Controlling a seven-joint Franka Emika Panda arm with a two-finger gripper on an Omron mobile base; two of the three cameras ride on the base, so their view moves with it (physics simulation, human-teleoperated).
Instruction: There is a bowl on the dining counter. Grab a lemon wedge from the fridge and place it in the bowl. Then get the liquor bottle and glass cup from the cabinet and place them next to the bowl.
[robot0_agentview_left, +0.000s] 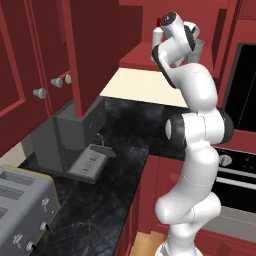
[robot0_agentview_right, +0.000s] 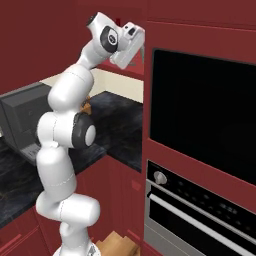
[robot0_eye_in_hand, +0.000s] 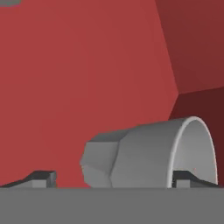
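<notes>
My gripper (robot0_eye_in_hand: 116, 179) is raised into the open red cabinet (robot0_agentview_left: 140, 52) and stands open, its two dark fingertips (robot0_eye_in_hand: 43, 177) spread wide. The glass cup (robot0_eye_in_hand: 148, 153), a greyish translucent tumbler, sits just ahead of the fingers. It looks tipped sideways in the rolled hand view, and its rim is by the right-hand tip. In the left base view the glass cup (robot0_agentview_left: 199, 50) stands on the cabinet shelf just right of the hand. The liquor bottle (robot0_agentview_left: 157, 37), whitish with a red top, stands on the same shelf to the left, behind the wrist. Nothing is gripped.
The cabinet's open door (robot0_agentview_left: 92, 50) hangs left of the arm. Below are a grey coffee machine (robot0_agentview_left: 75, 135) and a toaster (robot0_agentview_left: 25, 200) on the black counter (robot0_agentview_left: 115, 165). A black wall oven (robot0_agentview_right: 200, 115) fills the red wall to the right.
</notes>
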